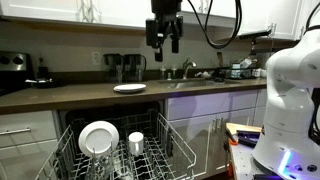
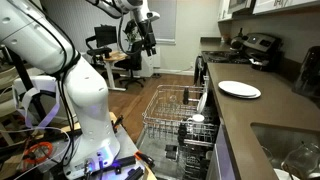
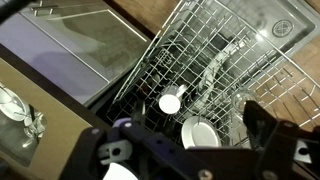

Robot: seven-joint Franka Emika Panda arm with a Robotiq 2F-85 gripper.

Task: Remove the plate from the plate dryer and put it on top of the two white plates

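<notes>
Jaws are seen spread apart with nothing held between them, the gripper [image 1: 165,42] being hung high at the top centre of the frame in an exterior view, well above everything it must reach. The dark countertop [image 1: 60,95] is shown running across the middle of that frame. The plate dryer [image 1: 172,140] is found below it at the lower centre, pulled out in front of the cabinets. The two white plates [image 1: 130,88] are seen stacked on the countertop, above and behind the dryer in the frame, with nothing laid on them. The plate [image 1: 98,138] is stood upright among the tines in the left part of the dryer, untouched, and it is also caught near the bottom centre of the wrist view. The small white cup [image 1: 136,142] is set just beside it on the right. Nothing of the task is judged to be done. The plate is not yet reached or gripped, so the descent, the grasp, the lift out of the tines and the placing on the stack are all left.
</notes>
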